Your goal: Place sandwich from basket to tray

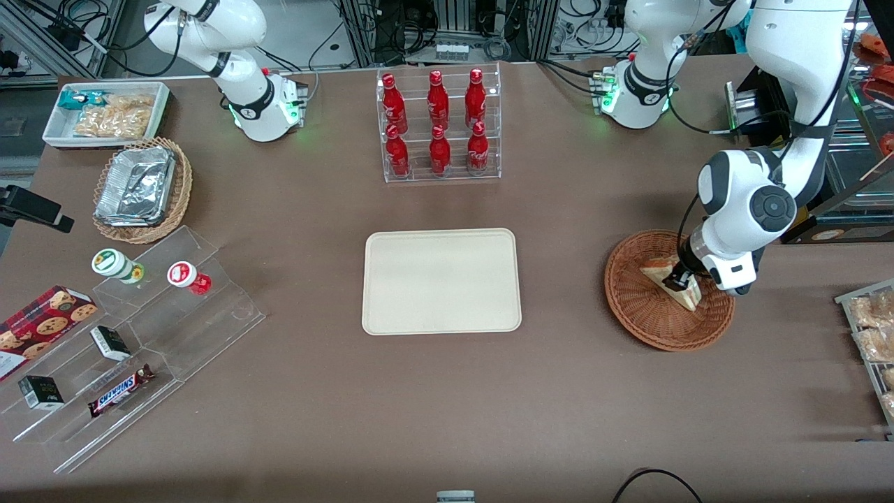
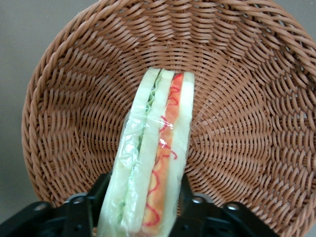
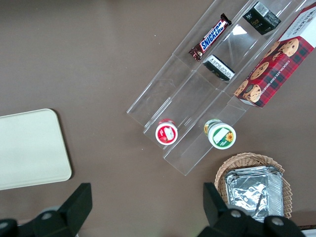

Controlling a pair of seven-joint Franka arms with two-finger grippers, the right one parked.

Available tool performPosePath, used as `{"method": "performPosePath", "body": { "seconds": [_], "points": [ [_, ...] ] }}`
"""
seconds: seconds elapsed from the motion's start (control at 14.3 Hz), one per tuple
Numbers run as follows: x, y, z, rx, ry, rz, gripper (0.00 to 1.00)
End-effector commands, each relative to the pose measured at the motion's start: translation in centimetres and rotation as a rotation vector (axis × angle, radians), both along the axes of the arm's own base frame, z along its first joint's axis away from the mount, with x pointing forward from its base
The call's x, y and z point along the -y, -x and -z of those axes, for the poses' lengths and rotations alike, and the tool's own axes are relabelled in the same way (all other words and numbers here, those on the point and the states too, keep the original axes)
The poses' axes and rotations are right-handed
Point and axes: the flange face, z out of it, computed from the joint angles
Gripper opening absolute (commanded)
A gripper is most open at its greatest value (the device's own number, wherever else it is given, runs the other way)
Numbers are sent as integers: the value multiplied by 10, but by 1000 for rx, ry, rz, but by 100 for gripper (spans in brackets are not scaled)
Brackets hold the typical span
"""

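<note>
- Gripper (image 1: 681,283) down inside the basket (image 1: 642,314), jaws on either flank of the sandwich (image 2: 153,163). Wrist view shows a black finger (image 2: 79,212) against each bread face, so I read them as clamped on the wedge, filling edge up.
- Sandwich sits in the basket, roughly mid-bowl toward 3 o'clock from the front camera; whether it touches the weave or is just raised, cannot tell.
- Judged step: lift out. Doing it well likely means a straight rise until the wedge clears the wicker rim, then a level carry toward 9 o'clock to the tray (image 1: 441,281). The bread looks soft and the wrapper slick, so a light squeeze and no jerks; too much force could crush it.
- Set-down: lower near the tray's middle and open only when the bread rests on it.
- Basket holds nothing else that shows. Tray bare.
- Bottle rack (image 1: 440,126) at 12 o'clock of the tray holds six red bottles.
- Toward the parked arm's end: tan wicker basket (image 1: 143,190) with foil containers, white bin (image 1: 105,112) of snacks.
</note>
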Motion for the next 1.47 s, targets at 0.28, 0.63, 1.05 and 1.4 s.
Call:
{"method": "performPosePath", "body": {
  "seconds": [0.28, 0.63, 1.05, 1.4],
  "points": [
    [46, -22, -76, -68, 7, 253, 1],
    [160, -42, -102, -85, 69, 681, 2],
    [338, -31, -76, -65, 104, 806, 0],
    [442, -3, -55, -48, 111, 858, 0]
  ]
}}
